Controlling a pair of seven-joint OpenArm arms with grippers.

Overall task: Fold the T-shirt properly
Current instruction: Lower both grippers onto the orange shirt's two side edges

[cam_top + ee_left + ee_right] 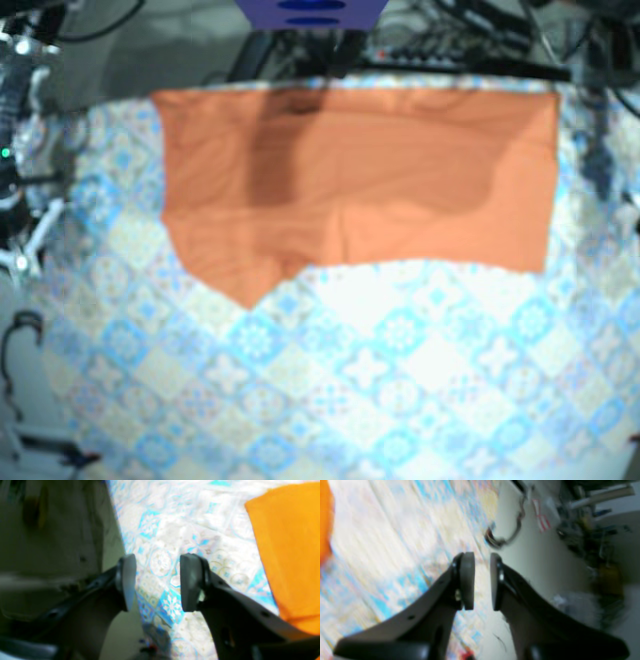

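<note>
The orange T-shirt [350, 190] lies flat across the far half of the patterned tablecloth [400, 380], with a pointed flap hanging down at its near left. In the left wrist view my left gripper [157, 582] hovers open over the cloth near the table's edge. Nothing sits between its fingers, and the orange T-shirt [287, 555] lies off to its right, apart from it. In the blurred right wrist view my right gripper [481, 580] has a narrow gap between its pads and holds nothing. Only a sliver of the orange T-shirt [323, 517] shows at that view's far left. Neither gripper shows clearly in the base view.
The table edge [130, 562] runs beside the left gripper, with dark floor beyond. Cables [505, 537] and clutter [595, 542] lie past the table edge near the right gripper. Dark equipment and wires [450, 40] line the far side of the table.
</note>
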